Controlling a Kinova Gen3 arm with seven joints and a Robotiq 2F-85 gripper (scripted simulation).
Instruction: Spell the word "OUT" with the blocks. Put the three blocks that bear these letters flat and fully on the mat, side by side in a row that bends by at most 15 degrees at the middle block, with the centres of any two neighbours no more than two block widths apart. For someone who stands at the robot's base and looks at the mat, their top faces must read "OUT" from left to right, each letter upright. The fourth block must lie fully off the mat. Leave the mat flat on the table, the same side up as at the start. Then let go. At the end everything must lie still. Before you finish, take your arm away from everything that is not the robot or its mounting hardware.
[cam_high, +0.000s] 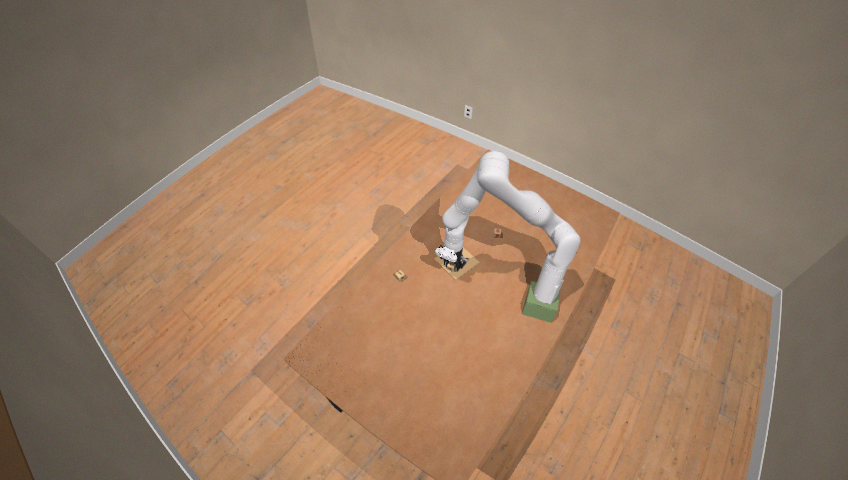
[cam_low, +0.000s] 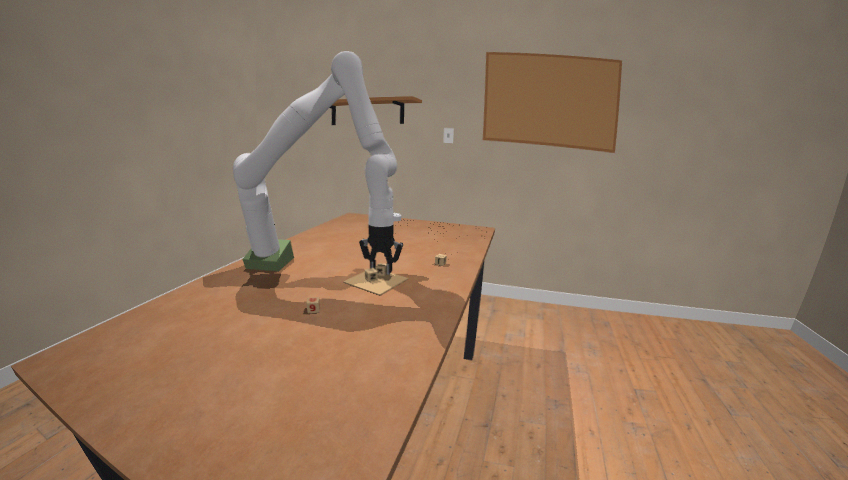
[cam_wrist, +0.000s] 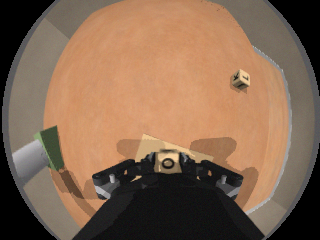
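The mat (cam_high: 470, 265) (cam_low: 379, 289) (cam_wrist: 146, 144) lies flat on the table. My gripper (cam_low: 381, 269) (cam_wrist: 167, 157) is open, pointing down low over the mat, with its fingertips on either side of the block with O on top (cam_low: 382, 271) (cam_wrist: 168, 163). Another block (cam_low: 371, 275) stands on the mat close beside it; its top letter is not readable. A block with red marks (cam_high: 498, 233) (cam_low: 312, 306) lies off the mat and shows a 9 on one side. A block with dark marks (cam_high: 399, 275) (cam_low: 440, 259) (cam_wrist: 241, 79) lies off the mat, on the side away from the base.
The green base block (cam_high: 540, 309) (cam_low: 268, 256) (cam_wrist: 50, 147) carries the arm on the table. The table's edge (cam_low: 443, 362) runs beyond the dark-marked block. A wall shelf (cam_low: 380, 99) and a corkboard (cam_low: 553, 101) are behind.
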